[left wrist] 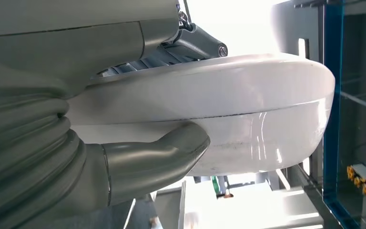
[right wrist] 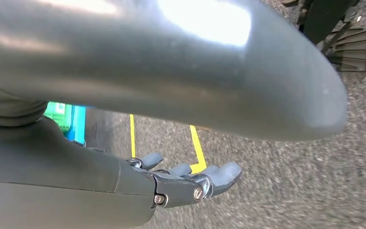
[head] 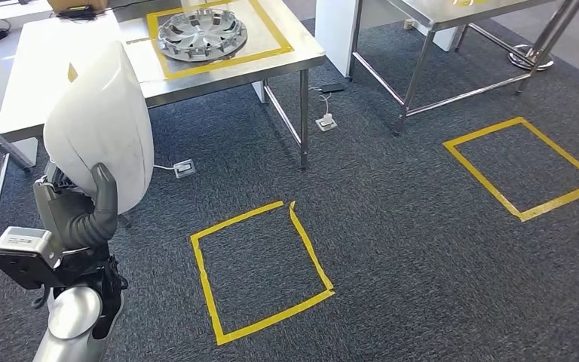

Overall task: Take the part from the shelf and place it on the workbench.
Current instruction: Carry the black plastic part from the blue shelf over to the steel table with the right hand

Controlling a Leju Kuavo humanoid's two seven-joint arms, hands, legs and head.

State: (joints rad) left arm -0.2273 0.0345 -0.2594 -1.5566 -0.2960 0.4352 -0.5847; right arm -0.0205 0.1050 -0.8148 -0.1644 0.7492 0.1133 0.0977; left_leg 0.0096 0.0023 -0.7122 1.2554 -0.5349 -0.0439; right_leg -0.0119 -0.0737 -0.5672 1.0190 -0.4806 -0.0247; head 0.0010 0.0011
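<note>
Grey carpet (head: 422, 226) marked with yellow tape squares (head: 260, 271) spreads under the steel surface (head: 219, 75) ahead. Starting at the left hand (head: 83, 215): it holds the white curved part (head: 102, 128) upright against the arm, thumb (left wrist: 157, 160) pressed on the smooth shell, darker fingers behind it. Beyond, on the surface, a silver wheel cover (head: 202, 34) already sits inside a taped yellow frame (head: 275, 34). The right hand (right wrist: 190, 179) hangs low over the carpet, fingers loosely apart and holding nothing. My worry is the grip: the shell looks glossy and is pinched near one edge, so a jolt while walking could let it slide or swing out. Set down carelessly, it might knock the wheel cover.
</note>
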